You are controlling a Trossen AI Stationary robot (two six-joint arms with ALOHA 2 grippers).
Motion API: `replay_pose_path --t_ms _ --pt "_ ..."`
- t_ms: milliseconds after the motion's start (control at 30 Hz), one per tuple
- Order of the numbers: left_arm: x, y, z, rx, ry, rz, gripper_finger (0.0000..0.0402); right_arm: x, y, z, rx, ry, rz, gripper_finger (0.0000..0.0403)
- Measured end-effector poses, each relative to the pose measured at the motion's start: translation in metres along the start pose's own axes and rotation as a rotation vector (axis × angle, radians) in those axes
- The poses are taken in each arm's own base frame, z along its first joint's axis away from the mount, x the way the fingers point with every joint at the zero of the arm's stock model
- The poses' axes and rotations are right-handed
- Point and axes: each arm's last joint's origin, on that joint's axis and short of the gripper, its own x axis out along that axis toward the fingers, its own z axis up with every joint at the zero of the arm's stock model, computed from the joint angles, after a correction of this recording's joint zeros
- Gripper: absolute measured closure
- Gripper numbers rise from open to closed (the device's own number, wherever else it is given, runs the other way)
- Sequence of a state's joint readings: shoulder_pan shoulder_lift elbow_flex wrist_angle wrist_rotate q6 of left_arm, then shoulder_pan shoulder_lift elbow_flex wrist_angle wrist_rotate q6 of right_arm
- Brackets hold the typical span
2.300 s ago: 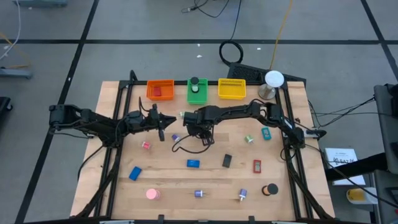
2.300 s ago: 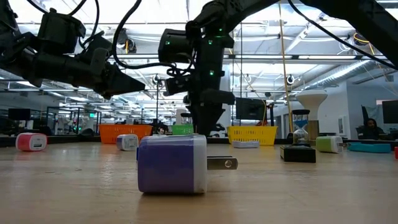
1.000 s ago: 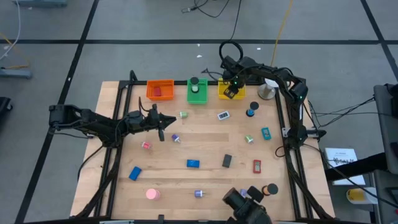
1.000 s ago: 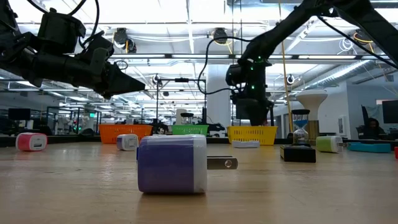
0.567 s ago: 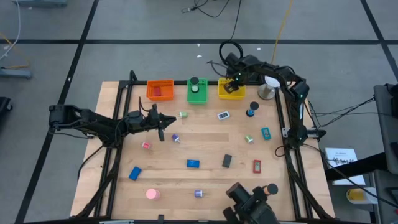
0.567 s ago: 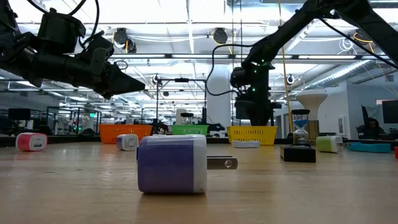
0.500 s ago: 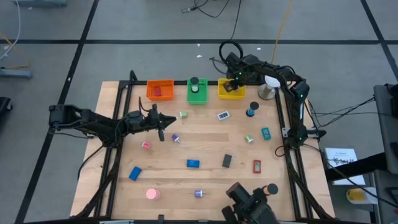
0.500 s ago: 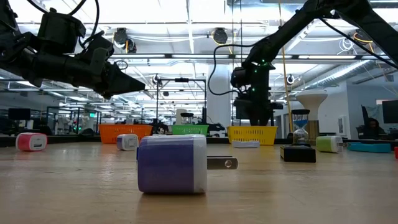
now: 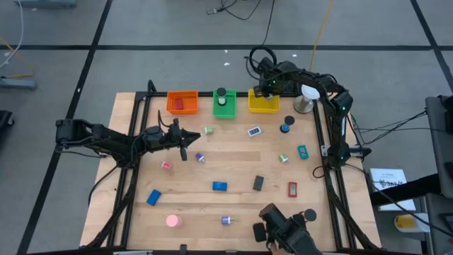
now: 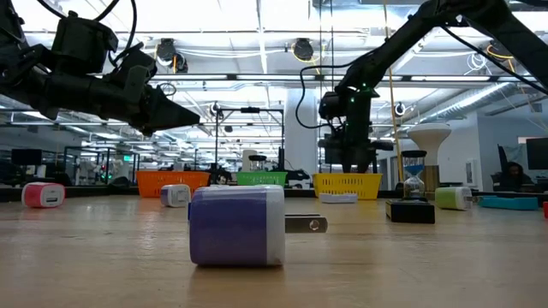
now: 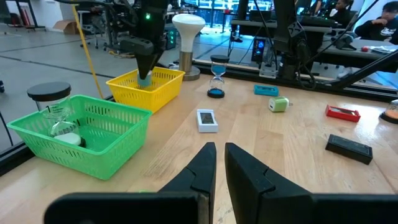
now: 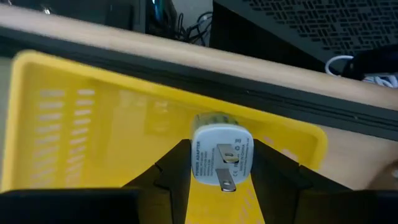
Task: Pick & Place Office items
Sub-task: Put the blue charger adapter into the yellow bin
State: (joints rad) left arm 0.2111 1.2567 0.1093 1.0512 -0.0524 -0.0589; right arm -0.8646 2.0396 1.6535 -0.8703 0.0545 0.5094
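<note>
My right gripper (image 9: 267, 86) hangs over the yellow bin (image 9: 263, 103) at the table's far edge, shut on a small white-and-green plug charger (image 12: 222, 154). The left wrist view shows the charger as a pale piece (image 11: 144, 79) just above the bin's rim. My left gripper (image 9: 185, 149) waits shut above the table's left half, holding nothing. Office items lie scattered on the wood: a blue block (image 9: 220, 186), a black block (image 9: 259, 183), a red piece (image 9: 292, 189), a pink round piece (image 9: 173, 221) and a purple charger (image 10: 237, 225). My right gripper pinches the charger by its two opposite sides (image 12: 198, 155) between its two fingers (image 12: 273, 168). The fingers point steeply down from above. The charger hangs clear over the inside of the yellow bin, its pronged white face turned toward the wrist camera.
An orange bin (image 9: 182, 102) with a red piece and a green bin (image 9: 224, 103) with a black-lidded jar stand left of the yellow one. A white-domed stand (image 9: 310, 95) and an hourglass (image 9: 286, 126) stand at the far right. A dark object (image 9: 283, 230) juts in over the near edge.
My right gripper has moved far, from mid-table to over the yellow bin at the table's far edge, and rolled about its own axis, still shut on the charger. The dark object at the near edge has shifted slightly.
</note>
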Motion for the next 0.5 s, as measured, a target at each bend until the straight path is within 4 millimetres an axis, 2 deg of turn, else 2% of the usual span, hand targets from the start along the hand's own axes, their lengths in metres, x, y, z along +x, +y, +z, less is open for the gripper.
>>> replay_pose_path --t_ms 267,500 --pt "0.0 -0.0001 0.0 -0.002 0.0 -0.001 0.0364 0.01 -0.0007 -0.0016 0.023 0.025 -0.037 0.0272" --pt "0.0 -0.0001 0.0 -0.002 0.0 -0.001 0.0364 0.0088 -0.0021 -0.0033 0.024 0.035 -0.055 0.0271"
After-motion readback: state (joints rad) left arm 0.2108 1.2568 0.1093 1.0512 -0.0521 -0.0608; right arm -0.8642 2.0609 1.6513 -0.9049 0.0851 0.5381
